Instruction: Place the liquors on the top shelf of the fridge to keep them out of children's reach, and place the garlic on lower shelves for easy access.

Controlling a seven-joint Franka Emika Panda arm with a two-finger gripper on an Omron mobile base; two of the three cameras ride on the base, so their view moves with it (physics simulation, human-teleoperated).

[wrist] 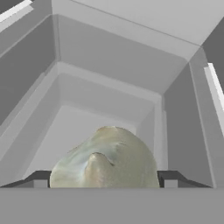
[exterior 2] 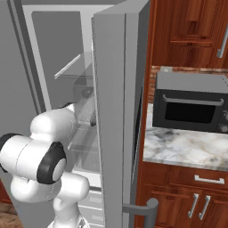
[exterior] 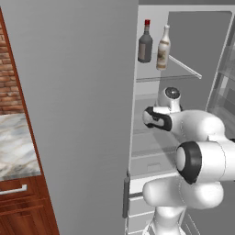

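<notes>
Hand view: garlic (wrist: 105, 158) sits between the two fingertips (wrist: 40, 180), inside fridge (wrist: 109, 65).

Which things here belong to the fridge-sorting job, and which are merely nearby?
Job: dark bottle, cream bottle, top shelf, garlic, fridge, gripper.
Nearby: microwave, marble counter, wood cabinets.

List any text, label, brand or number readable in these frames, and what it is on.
No readable text in any view.
Cream bottle: tan label, too blurred to read.
Dark bottle: pale label patch, no legible print.
Microwave: no brand or markings visible on its front.
Fridge, garlic: plain, no markings.
</notes>
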